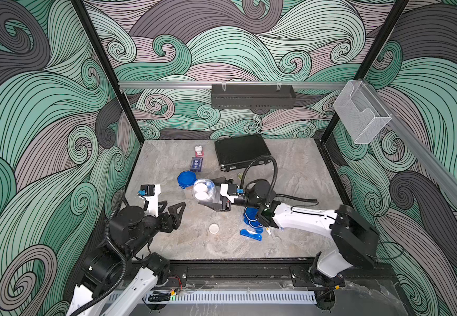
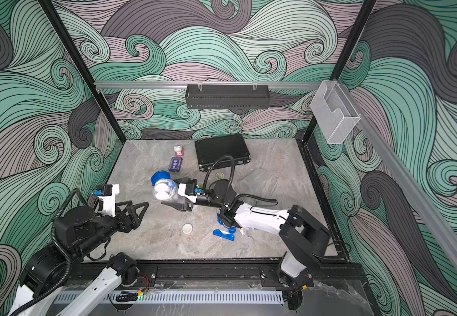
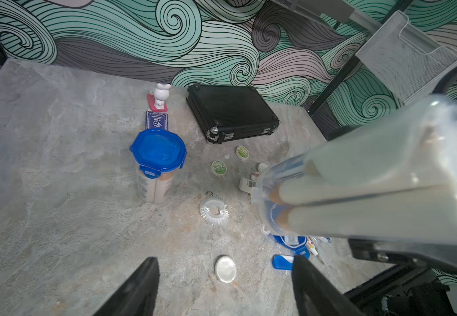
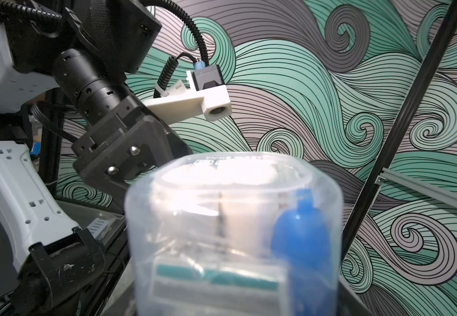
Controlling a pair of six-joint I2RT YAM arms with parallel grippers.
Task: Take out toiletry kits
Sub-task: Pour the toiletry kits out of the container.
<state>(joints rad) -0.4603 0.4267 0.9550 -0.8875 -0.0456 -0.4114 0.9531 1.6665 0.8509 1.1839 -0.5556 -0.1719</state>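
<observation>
Top views, both, with a dial laid on the table and 12 at the back wall. My right gripper is clamped across a clear cup, a finger on either side of its wall, just 9 o'clock of table centre. The cup is tipped on its side, off the table. White bottles show through the plastic (which end is the mouth I cannot tell). In the right wrist view the cup fills the lower frame, blurred, with a blue shape and a teal-striped packet inside.

My left gripper hangs further out toward 9. Its fingers are spread wide with nothing between them, apart from the cup.

The lidded cup stands upright at 10 o'clock, blue lid clipped on, bottles inside. It is well below the held cup, not touching it.

Under my right forearm at 5 o'clock is a loose blue lid, partly hidden. Nearer the front edge a blue case lies flat. A white disc sits at 7 o'clock.

Left wrist view: small tubes lie beside the lid. Two round green packets lie between the black case and the held cup, with a clear ribbed ring closer in.

Black case at 12 o'clock, shut and flat. At 11 are a blue card box and a white figurine.
</observation>
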